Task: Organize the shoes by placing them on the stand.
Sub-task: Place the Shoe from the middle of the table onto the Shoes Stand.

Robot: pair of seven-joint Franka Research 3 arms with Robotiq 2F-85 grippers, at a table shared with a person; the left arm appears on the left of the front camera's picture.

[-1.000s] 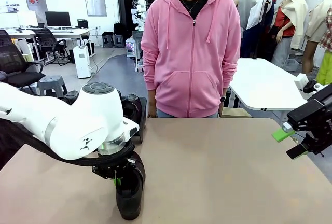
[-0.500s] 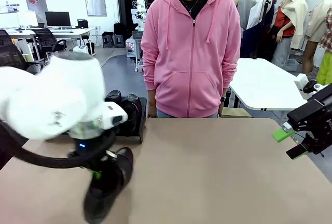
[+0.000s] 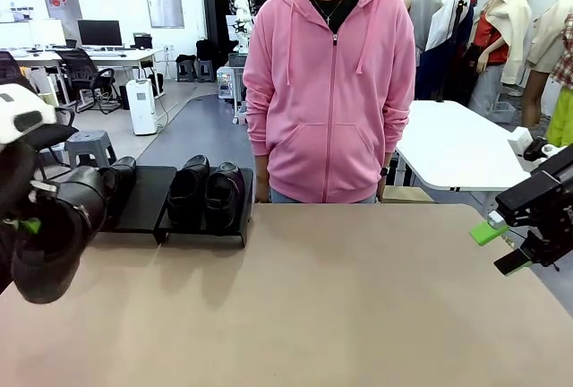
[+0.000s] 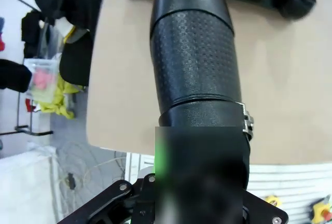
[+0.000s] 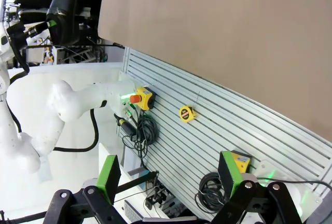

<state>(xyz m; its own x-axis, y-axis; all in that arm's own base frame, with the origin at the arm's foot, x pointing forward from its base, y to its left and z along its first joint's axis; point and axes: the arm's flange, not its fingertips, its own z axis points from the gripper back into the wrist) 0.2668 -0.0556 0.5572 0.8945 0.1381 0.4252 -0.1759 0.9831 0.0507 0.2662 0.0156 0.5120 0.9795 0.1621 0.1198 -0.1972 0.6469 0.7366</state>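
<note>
One shoe is in the air, clamped in the left gripper at the table's left edge, with its toe pointing down and away from the wrist. In the left wrist view the same shoe runs straight out from between the fingers, and the stand lies just past its toe. The step in hand looks like the carry toward the stand. Next, the arm would need to swing the shoe over the free part of the left platform, level it so the sole meets the slope, lower it, and then let go.

Beyond the held shoe, the stand's right platform holds a pair of shoes side by side, toes away from the robot. On the left platform another shoe sits just behind the gripper's load, with bare space beside it.

Well across the table, the right gripper hangs with its fingers apart, holding nothing.
</note>
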